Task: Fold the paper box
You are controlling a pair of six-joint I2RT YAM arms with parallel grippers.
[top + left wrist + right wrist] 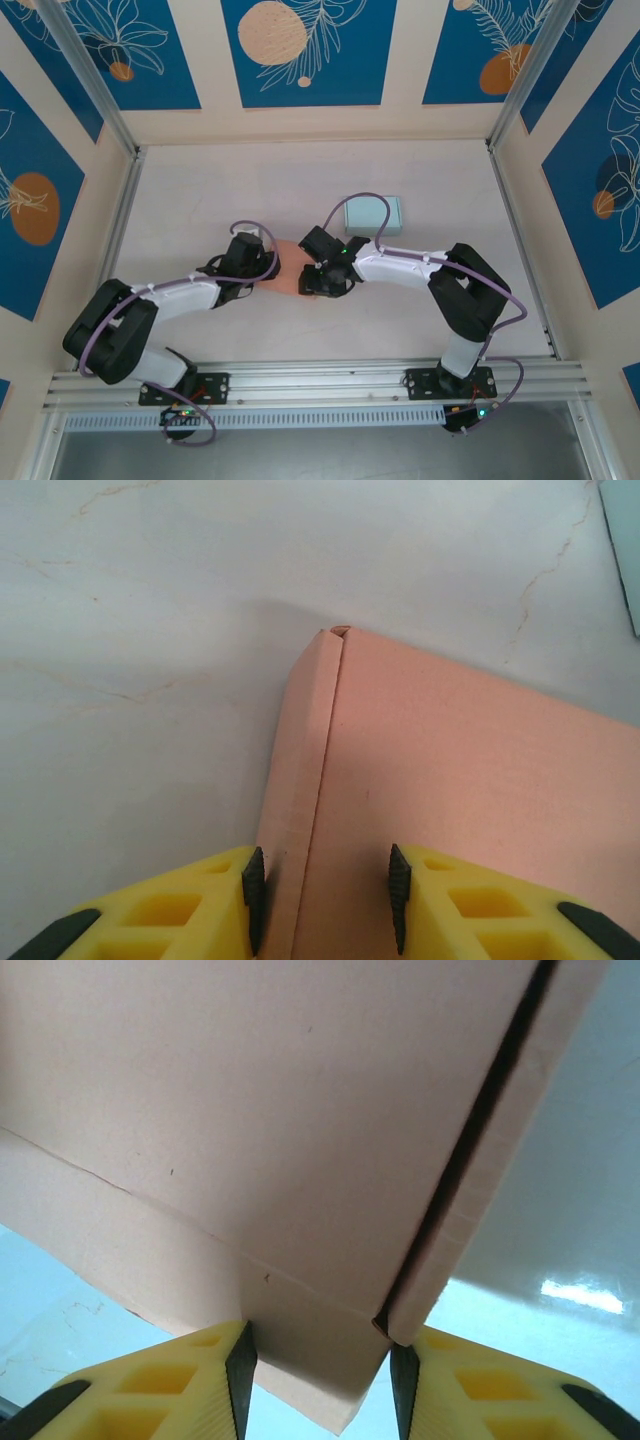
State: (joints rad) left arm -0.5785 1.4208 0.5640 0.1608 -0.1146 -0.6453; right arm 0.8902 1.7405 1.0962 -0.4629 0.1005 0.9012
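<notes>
Starting on the left: in the overhead view the left gripper [262,272] sits against the left end of the pink paper box [287,270], which lies flat on the pale table [200,200], about mid-table and between the two arms. Its wrist camera shows the left gripper [325,900] straddling the folded edge of the paper box [450,780]. One black pad [255,890] sits just beside the narrow side flap and the other rests over the wide top panel. The jaws are part-way apart, and I cannot tell whether they actually pinch the cardboard. The fold line runs away from the fingers to the box's far corner, with bare table [120,680] to its left.

In the middle, only a small patch of the box shows between the two wrists.

On the right, the right gripper [318,282] meets the box's other end. Its wrist camera shows the right gripper [320,1380] part-way open around a corner of the paper box [260,1110], with cardboard filling the gap and both pads against it. A dark seam runs up the box's right side.

Just beyond the right wrist sits a small teal box [373,215], apart from the pink one.
</notes>
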